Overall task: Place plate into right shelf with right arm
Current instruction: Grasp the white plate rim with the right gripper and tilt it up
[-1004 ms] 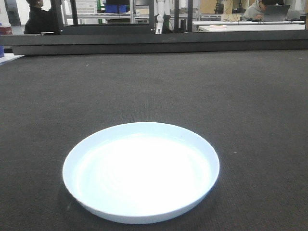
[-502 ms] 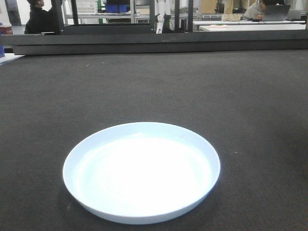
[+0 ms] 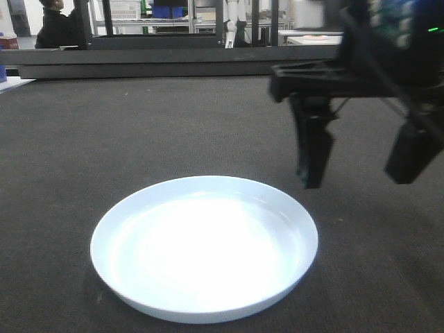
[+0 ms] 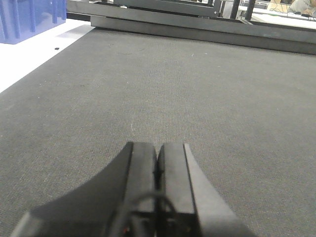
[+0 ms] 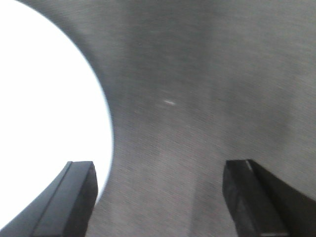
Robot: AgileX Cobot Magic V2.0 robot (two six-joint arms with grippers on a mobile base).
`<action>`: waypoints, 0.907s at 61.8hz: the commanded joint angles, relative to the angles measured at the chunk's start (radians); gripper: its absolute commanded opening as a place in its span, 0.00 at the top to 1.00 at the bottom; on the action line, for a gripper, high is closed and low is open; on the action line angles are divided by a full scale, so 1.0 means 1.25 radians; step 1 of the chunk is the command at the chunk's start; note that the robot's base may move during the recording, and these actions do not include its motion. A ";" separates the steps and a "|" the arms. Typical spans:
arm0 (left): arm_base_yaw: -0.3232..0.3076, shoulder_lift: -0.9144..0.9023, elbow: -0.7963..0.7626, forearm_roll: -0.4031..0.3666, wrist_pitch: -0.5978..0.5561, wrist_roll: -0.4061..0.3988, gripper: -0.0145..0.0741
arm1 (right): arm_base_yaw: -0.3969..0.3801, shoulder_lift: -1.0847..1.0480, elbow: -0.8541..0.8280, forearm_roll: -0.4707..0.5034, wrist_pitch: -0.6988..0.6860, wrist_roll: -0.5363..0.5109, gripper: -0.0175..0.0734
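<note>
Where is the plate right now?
In the front view the plate lies flat on the dark mat, lower centre. The open right end effector hangs just beyond its right rim.

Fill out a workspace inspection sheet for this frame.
Surface: dark grey mat, woven texture.
Job's things: plate flat on the mat, untouched; right shelf not identifiable.
Clutter: blue bin beyond the mat's left edge.
Tools: right tool open, hovering by the plate's right rim; left tool shut, empty.
Cables: thin wire loop at the left tool's base.
Surroundings: black frame rail behind the mat; person far left.
</note>
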 commanded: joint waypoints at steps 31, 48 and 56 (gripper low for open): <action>-0.002 -0.008 0.008 -0.007 -0.072 -0.006 0.98 | 0.009 0.126 -0.064 0.082 -0.045 0.003 0.21; -0.002 -0.008 0.008 -0.007 -0.072 -0.006 0.98 | 0.009 0.130 -0.064 0.092 -0.046 0.003 0.56; -0.002 -0.008 0.008 -0.007 -0.072 -0.006 0.98 | 0.009 0.107 -0.070 0.092 -0.051 0.003 0.76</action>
